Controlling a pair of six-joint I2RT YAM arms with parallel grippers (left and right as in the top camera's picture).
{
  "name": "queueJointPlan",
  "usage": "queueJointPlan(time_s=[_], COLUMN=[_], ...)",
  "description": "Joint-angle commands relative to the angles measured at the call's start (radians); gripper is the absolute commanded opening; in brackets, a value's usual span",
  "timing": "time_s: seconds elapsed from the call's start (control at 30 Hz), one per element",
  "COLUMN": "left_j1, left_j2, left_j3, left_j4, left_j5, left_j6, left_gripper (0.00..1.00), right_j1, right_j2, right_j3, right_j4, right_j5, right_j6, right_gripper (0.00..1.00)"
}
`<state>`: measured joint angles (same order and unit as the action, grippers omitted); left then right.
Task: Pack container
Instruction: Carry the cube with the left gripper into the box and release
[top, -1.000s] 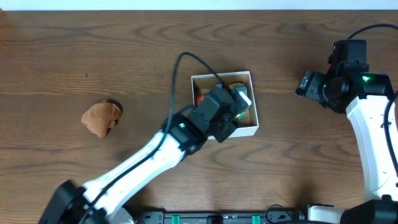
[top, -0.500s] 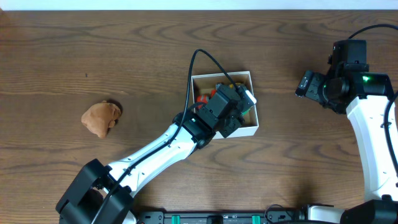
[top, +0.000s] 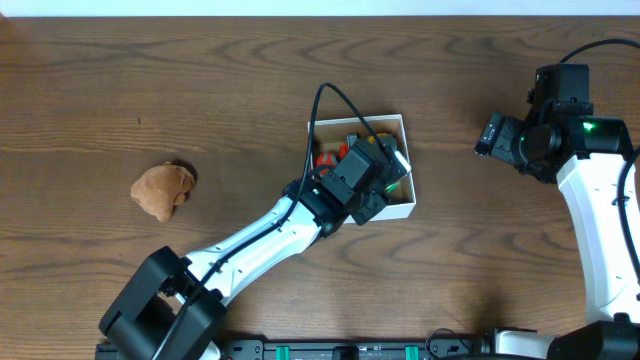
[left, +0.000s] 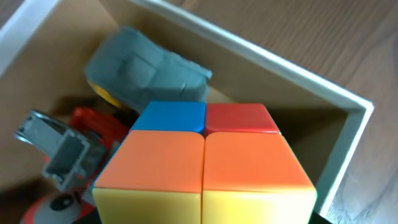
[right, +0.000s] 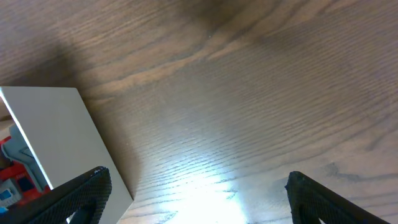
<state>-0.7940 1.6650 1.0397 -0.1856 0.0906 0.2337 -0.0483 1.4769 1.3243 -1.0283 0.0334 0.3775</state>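
Observation:
The container (top: 400, 211) is a small white-walled box with a tan inside (left: 267, 59), at the table's middle. My left gripper (top: 380, 168) is over it, shut on a multicoloured puzzle cube (left: 205, 168) with orange, yellow, blue and red faces, held inside the box's walls. Under the cube lie a grey toy car (left: 146, 71) and a red toy with a grey part (left: 87, 127). The cube hides my left fingers in the wrist view. My right gripper (top: 492, 133) is open and empty (right: 199, 193) above bare wood to the right of the container, whose white wall (right: 56, 137) shows in the right wrist view.
A brown lumpy soft object (top: 163, 190) lies on the wood at the left. The left arm's black cable (top: 318, 110) loops over the container's far left corner. The table's far edge runs along the top.
My left arm has stretched further over the container and brought the cube a little deeper into it. The right arm has not moved.

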Motion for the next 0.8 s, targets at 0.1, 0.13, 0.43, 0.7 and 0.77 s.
queueJointPlan(time_s=[0.1, 0.13, 0.43, 0.7, 0.77], left_j1=[0.002, 0.002, 0.002, 0.012, 0.019], left_j2=[0.005, 0.005, -0.011, -0.072, -0.095], left_j3=[0.011, 0.011, 0.028, 0.04, 0.04], left_j4=[-0.045, -0.046, -0.04, -0.045, -0.05], left_j5=[0.006, 0.006, 0.005, -0.065, -0.135], left_j6=[0.008, 0.008, 0.008, -0.016, -0.041], left_gripper=[0.57, 0.58, 0.66, 0.65, 0.62], right_j1=[-0.004, -0.004, -0.004, -0.004, -0.004], right_j2=[0.003, 0.003, 0.003, 0.003, 0.003], right_j3=[-0.005, -0.005, -0.005, -0.005, -0.005], right_j4=[-0.003, -0.004, -0.005, -0.005, -0.005], right_j5=[0.0, 0.0, 0.0, 0.0, 0.0], right_j6=[-0.016, -0.016, -0.016, -0.016, -0.016], right_gripper=[0.93, 0.93, 0.93, 0.93, 0.93])
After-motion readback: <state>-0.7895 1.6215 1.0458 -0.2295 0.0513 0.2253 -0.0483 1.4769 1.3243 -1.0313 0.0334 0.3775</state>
